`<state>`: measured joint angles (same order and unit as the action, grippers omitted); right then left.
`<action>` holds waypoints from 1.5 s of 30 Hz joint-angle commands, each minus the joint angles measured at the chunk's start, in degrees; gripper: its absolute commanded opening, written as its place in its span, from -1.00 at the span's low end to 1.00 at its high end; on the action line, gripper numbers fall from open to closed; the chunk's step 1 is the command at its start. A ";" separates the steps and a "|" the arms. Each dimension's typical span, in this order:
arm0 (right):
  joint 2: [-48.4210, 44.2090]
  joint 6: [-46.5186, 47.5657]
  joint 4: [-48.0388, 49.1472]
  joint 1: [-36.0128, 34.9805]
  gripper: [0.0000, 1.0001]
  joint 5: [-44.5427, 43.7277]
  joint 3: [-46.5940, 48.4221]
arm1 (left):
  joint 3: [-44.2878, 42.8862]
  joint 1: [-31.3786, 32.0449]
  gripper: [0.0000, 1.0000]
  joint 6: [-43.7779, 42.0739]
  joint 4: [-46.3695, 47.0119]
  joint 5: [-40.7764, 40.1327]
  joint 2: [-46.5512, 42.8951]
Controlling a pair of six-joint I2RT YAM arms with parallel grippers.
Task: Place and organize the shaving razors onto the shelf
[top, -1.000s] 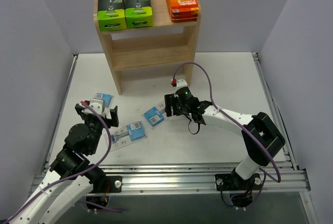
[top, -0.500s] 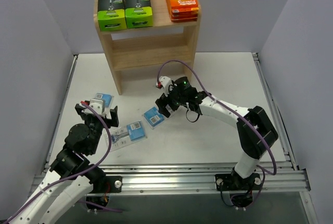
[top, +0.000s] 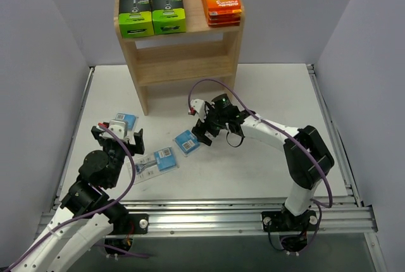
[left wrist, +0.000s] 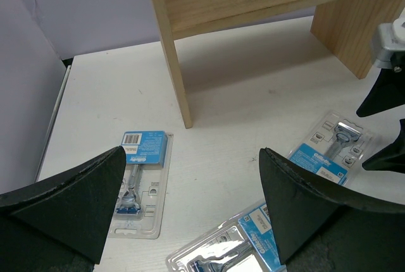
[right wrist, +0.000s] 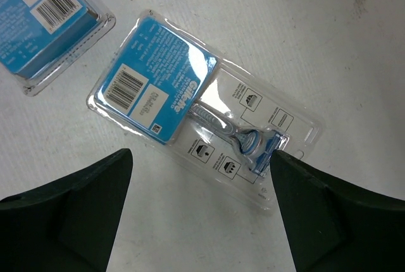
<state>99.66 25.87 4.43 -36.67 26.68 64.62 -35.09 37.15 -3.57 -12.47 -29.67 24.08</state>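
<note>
I hold my right gripper point(right wrist: 201, 155) spread wide directly above the blister pack point(right wrist: 202, 117) lying flat on the tabletop point(right wrist: 354, 44), ready to straddle it for the shelf point(top: 183, 63), while my left gripper point(left wrist: 193, 152) hangs agape.

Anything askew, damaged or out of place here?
Nothing looks damaged. The only untidy part: the left blister pack, middle blister pack and right blister pack lie scattered on the table at differing angles, barcode side up. The boxes on the shelf sit squarely.

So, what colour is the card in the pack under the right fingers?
Blue; the card shows best in the right wrist view.
</note>
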 commanded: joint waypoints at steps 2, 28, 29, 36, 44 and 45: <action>2.90 7.09 -2.66 1.33 0.63 1.10 3.84 | -0.94 0.21 0.90 0.15 1.48 0.49 -0.43; 12.59 13.34 -5.32 -0.60 0.33 -4.96 9.30 | -1.03 0.30 0.90 0.32 1.83 2.51 0.71; 12.32 13.16 -5.04 -0.60 0.33 -5.58 9.12 | -1.03 0.30 0.90 0.32 1.83 2.51 0.71; 11.44 13.77 -2.05 -0.60 0.25 -8.04 9.21 | -1.03 0.30 0.90 0.32 1.92 2.51 0.62; 11.87 16.23 -3.54 -0.78 0.30 -7.26 10.88 | -1.03 0.30 0.90 0.32 1.75 2.60 0.62; 11.96 16.67 -4.07 -0.86 0.31 -6.82 11.23 | -1.03 0.30 0.90 0.32 1.83 2.69 0.62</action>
<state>113.40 40.40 1.48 -37.19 19.05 73.87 -35.09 37.17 -3.57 -12.45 -27.92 24.71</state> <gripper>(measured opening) 0.648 0.952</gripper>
